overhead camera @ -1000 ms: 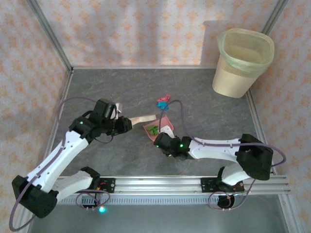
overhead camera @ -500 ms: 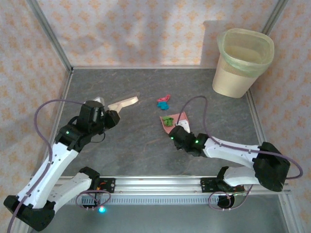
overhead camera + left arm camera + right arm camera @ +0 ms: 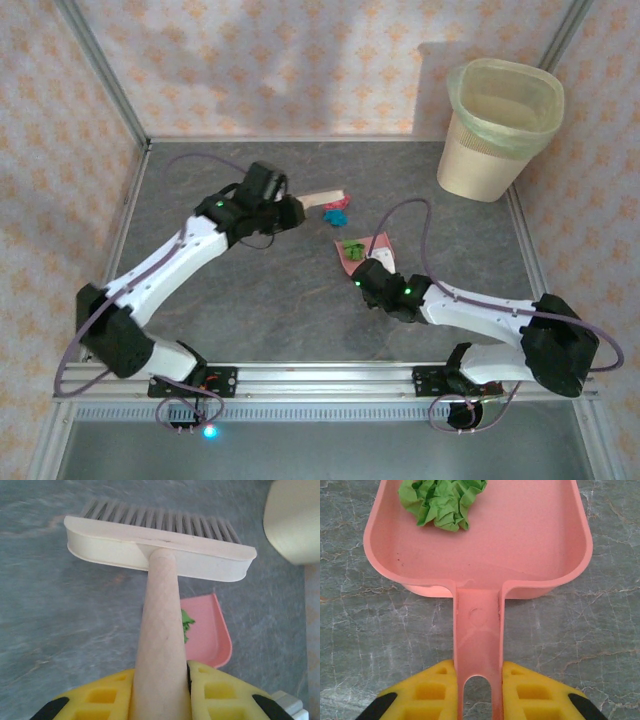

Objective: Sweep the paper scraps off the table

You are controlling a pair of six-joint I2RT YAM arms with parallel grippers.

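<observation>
Much bare table (image 3: 260,320), bin (image 3: 497,130) at far-right corner

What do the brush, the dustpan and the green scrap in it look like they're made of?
Brush: likely hard plastic, cream, matte; fine crosshatch moulded into the handle, grey synthetic-looking bristles. Dustpan: likely moulded plastic, pink, slight sheen, round mould mark on the handle. Green scrap: crumpled paper, judging by its creases.

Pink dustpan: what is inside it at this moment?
One crumpled green paper wad lies in the dustpan, on the left in the right wrist view. The rest of the visible floor is bare. The floor under the wad is covered.
</observation>
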